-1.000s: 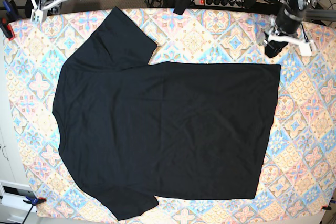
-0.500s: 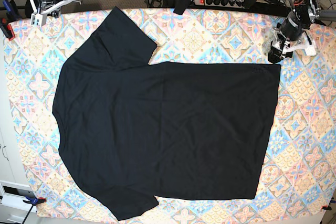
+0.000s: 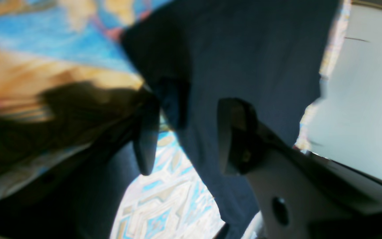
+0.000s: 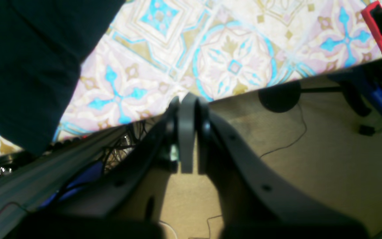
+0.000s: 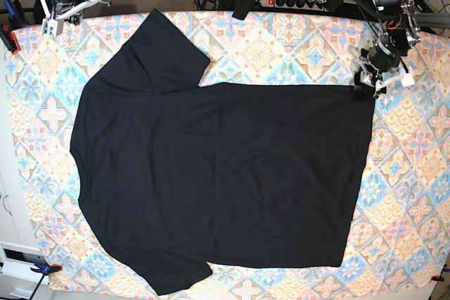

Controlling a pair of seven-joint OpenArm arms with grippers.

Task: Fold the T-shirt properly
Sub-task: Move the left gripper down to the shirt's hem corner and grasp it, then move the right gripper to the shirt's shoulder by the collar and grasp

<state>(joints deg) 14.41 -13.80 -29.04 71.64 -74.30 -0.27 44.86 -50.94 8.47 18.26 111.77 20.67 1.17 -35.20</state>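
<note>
shirt: the t-shirt point(image 5: 218, 173) lies flat and spread on the patterned cloth point(image 5: 281, 47), collar end toward the base view's left, hem toward its right, both sleeves out, no fold made yet.
left gripper: the left gripper point(image 3: 184, 132) is down at the shirt's far hem corner, the one at the upper right of the shirt in the base view; its jaws stand apart with the corner edge between them, one finger point(image 3: 146, 139) on the cloth side and one over the fabric. it does not look clamped yet.
right gripper: the right gripper point(image 4: 187, 132) has its jaws pressed together on nothing, parked off the table edge beyond the shirt's upper sleeve.
step in hand: judged as taking hold of that hem corner to start a fold.
doing it well: the lower finger should slide under both layers of the shirt, not only the top one, and stay close to the corner so the hem lifts straight; close firmly before any lift, then carry low to avoid dragging the rest of the shirt.
change from earlier frames: the left gripper was higher, off the shirt's corner, with narrower jaws; now it sits at the corner with the jaws wider. shirt and right gripper look unchanged.
</note>
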